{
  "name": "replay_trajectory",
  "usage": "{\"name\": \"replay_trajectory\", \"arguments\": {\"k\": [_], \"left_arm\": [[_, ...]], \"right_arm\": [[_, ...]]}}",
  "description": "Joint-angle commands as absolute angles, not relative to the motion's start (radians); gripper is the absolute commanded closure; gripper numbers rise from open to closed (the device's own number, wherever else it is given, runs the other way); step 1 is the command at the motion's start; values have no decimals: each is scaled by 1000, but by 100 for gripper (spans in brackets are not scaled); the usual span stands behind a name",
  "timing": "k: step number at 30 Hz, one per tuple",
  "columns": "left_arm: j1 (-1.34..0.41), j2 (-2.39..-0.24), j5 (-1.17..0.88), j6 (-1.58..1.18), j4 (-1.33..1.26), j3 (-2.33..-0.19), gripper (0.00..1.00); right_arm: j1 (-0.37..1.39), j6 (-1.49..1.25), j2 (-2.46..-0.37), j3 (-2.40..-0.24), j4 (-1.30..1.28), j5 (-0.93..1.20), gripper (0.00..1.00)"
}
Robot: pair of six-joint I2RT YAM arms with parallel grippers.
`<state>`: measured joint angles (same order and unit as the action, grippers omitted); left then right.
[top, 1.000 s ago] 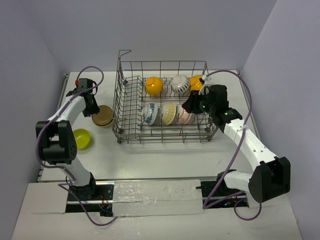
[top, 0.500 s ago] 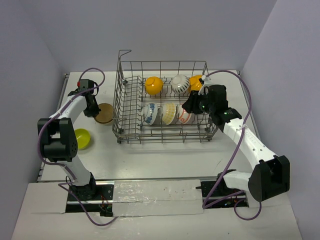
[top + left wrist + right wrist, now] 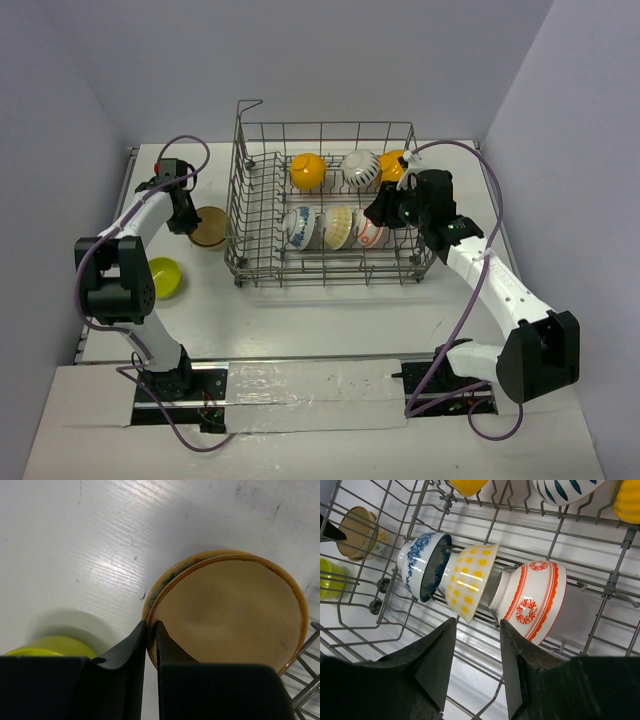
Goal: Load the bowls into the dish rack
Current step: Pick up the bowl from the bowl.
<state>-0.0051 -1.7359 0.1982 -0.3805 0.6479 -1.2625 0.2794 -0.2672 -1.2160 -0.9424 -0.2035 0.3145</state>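
Note:
The tan bowl (image 3: 211, 228) (image 3: 227, 615) sits on the table just left of the dish rack (image 3: 238, 205). My left gripper (image 3: 186, 216) (image 3: 151, 628) is shut on its near rim, one finger inside and one outside. The lime green bowl (image 3: 163, 277) (image 3: 50, 646) lies on the table nearer the arm bases. My right gripper (image 3: 384, 208) (image 3: 477, 622) hangs open over the rack's front row, holding nothing, just above the blue-patterned (image 3: 422, 565), yellow-flowered (image 3: 470, 580) and red-and-white (image 3: 535, 600) bowls. Two orange-yellow bowls (image 3: 307, 171) (image 3: 392, 165) and a white striped bowl (image 3: 360, 168) stand in the back row.
The rack's raised corner handle (image 3: 248, 104) stands at its far left. Its left wall of upright wires is right beside the tan bowl. Grey walls close in the table on the left, back and right.
My left gripper has closed onto the tan bowl's rim and the bowl has shifted slightly. The right arm has not moved.

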Motion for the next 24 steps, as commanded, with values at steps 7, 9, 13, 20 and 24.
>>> {"name": "replay_trajectory", "arguments": {"k": [7,9,13,20,24], "left_arm": [[-6,-1664,195,-377,670,-1308,100],[-5,-1658,198,-380,675,-1318,100],[-5,-1638,209,-390,686,-1339,100],[-5,-1629,218,-397,703,-1394,100],[-5,-1615,218,-399,712,-1423,100]], "right_arm": [[291,-253,-1203,-966,-199,298,52],[291,-253,-1201,-966,-199,299,52],[291,-252,-1193,-965,-196,299,52],[291,-253,-1187,-965,-199,299,52],[293,-252,-1186,-965,-198,301,52]]}}
